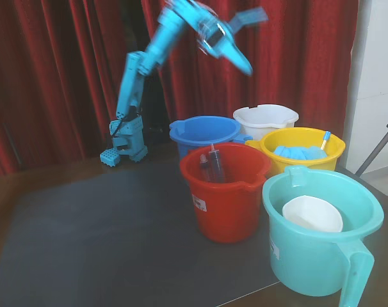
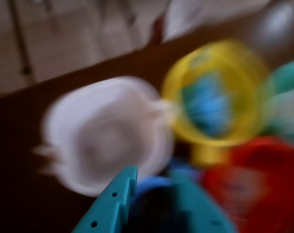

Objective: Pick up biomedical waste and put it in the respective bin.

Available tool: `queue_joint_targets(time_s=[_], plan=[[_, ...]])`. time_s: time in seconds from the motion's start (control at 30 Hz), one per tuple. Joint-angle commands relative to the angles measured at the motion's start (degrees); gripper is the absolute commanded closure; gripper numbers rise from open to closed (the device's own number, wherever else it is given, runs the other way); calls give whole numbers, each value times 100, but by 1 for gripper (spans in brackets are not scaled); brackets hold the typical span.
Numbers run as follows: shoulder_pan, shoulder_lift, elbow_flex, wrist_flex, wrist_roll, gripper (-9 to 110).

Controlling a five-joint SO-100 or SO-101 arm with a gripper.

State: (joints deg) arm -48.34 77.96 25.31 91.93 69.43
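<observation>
Five round plastic buckets stand on the dark table in the fixed view: one royal-blue bucket (image 1: 203, 130), one white bucket (image 1: 266, 118), one yellow bucket (image 1: 303, 148), one red bucket (image 1: 227, 198) and one turquoise bucket with a big handle (image 1: 322, 246). Two syringes stand in the red one. One turquoise robot arm (image 1: 139, 70) rises behind them.
</observation>
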Motion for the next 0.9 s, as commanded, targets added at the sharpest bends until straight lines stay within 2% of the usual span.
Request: queue_joint_targets(time_s=[0.0, 0.07, 0.13, 0.27, 0.4, 0.43, 0.57, 0.6, 0.7, 0.87], plan=[[1020, 1644, 308, 1969, -1600, 102], [1503, 2584, 984, 1960, -2725, 102], [2443, 3647, 2145, 1925, -3779, 102], [4131, 5045, 4280, 1441, -4948, 102], [5106, 6354, 7093, 26, -5897, 102], [5229, 7154, 8306, -606, -6064, 102], [5265, 9290, 11065, -2048, -6161, 102], [5273, 10512, 12384, -2505, -6117, 102], [5273, 9888, 13166, -2856, -6003, 102], [5265, 10107, 14273, -3533, -5968, 102]])
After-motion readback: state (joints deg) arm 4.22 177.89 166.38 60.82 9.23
